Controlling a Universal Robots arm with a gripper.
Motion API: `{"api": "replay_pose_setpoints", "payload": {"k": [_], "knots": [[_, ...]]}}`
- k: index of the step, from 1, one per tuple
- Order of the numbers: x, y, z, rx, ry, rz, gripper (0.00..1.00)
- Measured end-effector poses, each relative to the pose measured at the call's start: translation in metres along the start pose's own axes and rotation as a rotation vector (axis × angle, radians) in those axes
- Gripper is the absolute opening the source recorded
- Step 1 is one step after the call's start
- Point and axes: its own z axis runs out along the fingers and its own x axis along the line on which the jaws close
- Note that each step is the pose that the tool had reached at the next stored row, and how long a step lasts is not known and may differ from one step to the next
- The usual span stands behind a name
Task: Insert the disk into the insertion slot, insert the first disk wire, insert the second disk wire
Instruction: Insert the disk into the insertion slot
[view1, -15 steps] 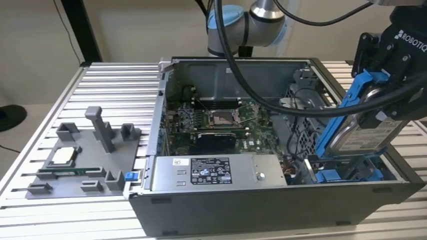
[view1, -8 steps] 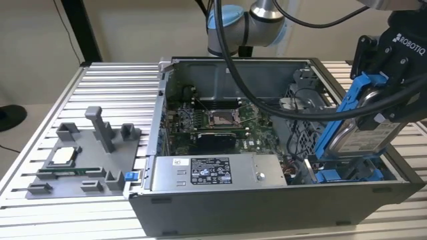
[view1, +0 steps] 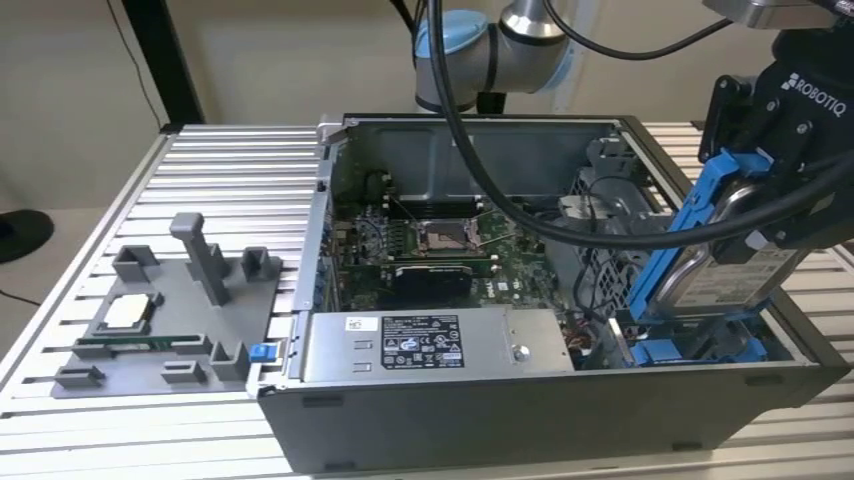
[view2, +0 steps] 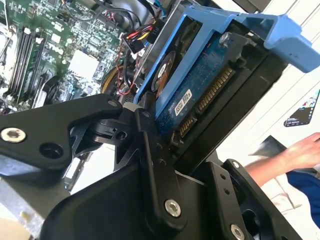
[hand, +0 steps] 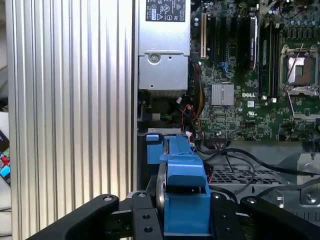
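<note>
The disk (view1: 731, 278) is clenched in the gripper (view1: 774, 205) and tilted steeply over the insertion slot (view1: 687, 348) at the exterior view's right, seemingly to line up its lower edge for entry.

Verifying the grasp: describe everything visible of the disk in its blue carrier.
The flat rectangular silver-grey hard drive with a white printed label sits clipped in a bright blue plastic carrier frame. The second wrist view shows its blue circuit-board underside with gold connector contacts. It stands nearly upright, tilted, inside the open grey computer case, lower end at the blue-railed grey metal drive bay; whether it has entered, I cannot tell. The black gripper clamps its faces between its fingers.
</note>
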Motion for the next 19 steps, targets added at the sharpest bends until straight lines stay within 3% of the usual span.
{"api": "replay_pose_setpoints", "payload": {"k": [9,19], "knots": [[0.0000,-0.0001,0.0034,0.0000,-0.0001,0.000,0.00],[0.0000,-0.0012,0.0162,0.0000,0.0000,0.000,0.00]]}}
